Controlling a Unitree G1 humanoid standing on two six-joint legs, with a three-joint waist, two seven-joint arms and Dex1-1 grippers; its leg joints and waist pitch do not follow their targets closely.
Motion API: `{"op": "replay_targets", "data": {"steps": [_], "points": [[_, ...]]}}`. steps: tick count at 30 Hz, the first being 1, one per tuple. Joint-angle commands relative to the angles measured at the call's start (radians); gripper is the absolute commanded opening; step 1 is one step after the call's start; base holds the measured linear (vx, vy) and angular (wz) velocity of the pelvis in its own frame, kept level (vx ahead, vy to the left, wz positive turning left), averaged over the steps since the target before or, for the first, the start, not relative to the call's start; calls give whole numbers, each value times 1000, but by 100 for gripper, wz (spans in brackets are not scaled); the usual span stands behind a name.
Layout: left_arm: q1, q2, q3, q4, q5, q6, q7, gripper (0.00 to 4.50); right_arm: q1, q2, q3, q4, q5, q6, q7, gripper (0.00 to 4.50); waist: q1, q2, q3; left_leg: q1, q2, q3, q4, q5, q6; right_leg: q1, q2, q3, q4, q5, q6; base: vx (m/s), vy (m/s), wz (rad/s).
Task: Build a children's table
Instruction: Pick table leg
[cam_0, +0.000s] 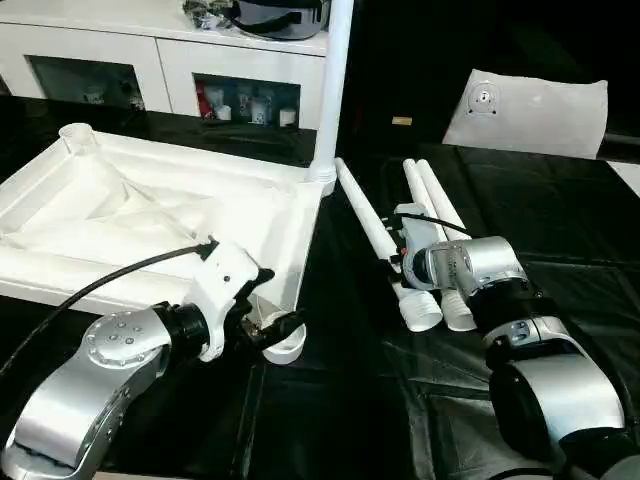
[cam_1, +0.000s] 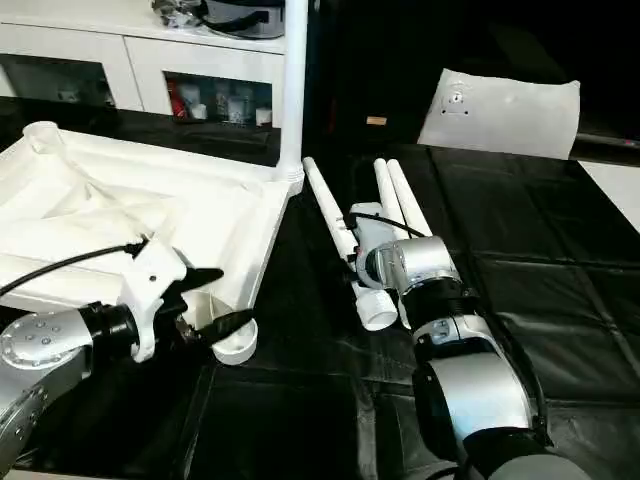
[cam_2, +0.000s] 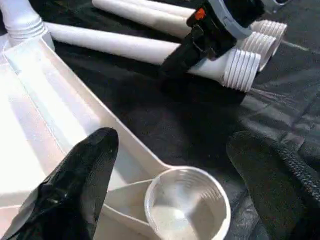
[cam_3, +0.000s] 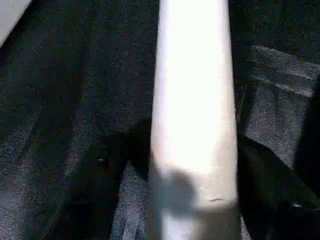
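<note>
Three loose legs (cam_0: 385, 238) beside upturned tabletop (cam_0: 120, 215)

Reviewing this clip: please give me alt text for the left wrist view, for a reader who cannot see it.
The left gripper hangs open over a round corner socket of the upturned white tabletop. Beyond, on the black cloth, lie white legs with ribbed ends, and the right gripper is down on one.

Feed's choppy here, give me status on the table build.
Left gripper open, straddling tabletop's near corner socket. Right gripper astride a loose leg, grip unconfirmed. One leg already upright. Nothing blocking.
</note>
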Motion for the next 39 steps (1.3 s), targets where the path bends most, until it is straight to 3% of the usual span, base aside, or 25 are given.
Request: {"op": "replay_targets", "data": {"steps": [1,13,17,18,20,21,22,26,29,31,32,33,35,36,39], "points": [[1,5,-8,-14,-6,-1,-8,408,-6,-9,7,30,4,6,14,289,1,13,-51,-21,66,-8,-88,-46,6,60,-100,62,-71,-321,-184,0,0,0],[10,24,-15,-33,12,-16,4,408,-22,-7,-38,86,20,-34,10,192,3,9,-50,-21,67,-9,-90,-66,0,59,-102,62,-72,-331,-183,0,0,0],[11,22,-11,-35,17,-23,15,408,-31,-8,-85,95,48,-53,-10,186,2,11,-49,-20,66,-8,-90,-82,-3,58,-101,61,-75,-351,-177,0,0,0],[12,19,-9,-34,17,-24,18,408,-31,-10,-103,87,61,-48,-11,186,3,18,-49,-19,66,-10,-91,-89,-6,58,-101,61,-73,-354,-175,0,0,0],[13,15,-6,-31,17,-25,25,408,-27,-11,-128,69,81,-48,-8,186,2,19,-49,-20,66,-9,-91,-92,-6,58,-100,61,-75,-347,-176,0,0,0],[10,17,-5,-26,18,-28,27,408,-22,-16,-155,41,102,-43,-8,186,3,15,-52,-21,65,-8,-89,-74,0,60,-99,61,-72,-326,-181,0,0,0],[10,17,-5,-25,18,-28,26,408,-22,-16,-157,39,103,-43,-7,186,3,27,-53,-22,66,-9,-89,-63,0,61,-97,60,-71,-297,-190,0,0,0],[-4,5,-1,-12,23,-38,38,408,-2,-31,-224,-30,143,-72,-28,186,7,21,-55,-25,64,-6,-86,-16,15,66,-98,61,-67,-258,-197,0,0,0],[-38,-28,7,14,37,-47,79,408,48,-25,-284,-161,199,-171,-13,186,16,30,-56,-24,66,-3,-85,23,27,65,-96,60,-63,-211,-207,0,0,0],[-56,-43,8,29,42,-50,94,408,70,-20,-303,-221,221,-190,-5,186,22,27,-57,-19,67,0,-85,18,33,63,-95,60,-66,-220,-200,0,0,0],[-68,-50,9,40,43,-53,102,408,82,-15,-313,-258,233,-197,-1,186,23,31,-55,-20,66,-1,-87,15,32,64,-93,60,-67,-226,-198,0,0,0],[-124,-112,31,86,25,-32,147,408,118,4,-384,-373,315,-180,14,186,24,30,-54,-19,65,4,-87,4,34,64,-92,61,-74,-237,-186,0,0,0],[-164,-159,56,117,3,-15,173,434,143,18,-422,-447,368,-175,34,186,27,31,-58,-18,67,6,-88,13,34,66,-92,60,-71,-231,-183,0,0,0],[-211,-211,90,146,-31,-9,196,441,177,34,-447,-531,428,-189,81,186,28,30,-57,-20,64,9,-87,14,37,68,-90,61,-74,-232,-178,0,0,0],[-289,-263,110,190,-69,-20,207,441,237,62,-468,-662,525,-223,157,185,35,28,-60,-18,68,7,-87,28,57,67,-95,61,-76,-231,-168,0,0,0]]}}
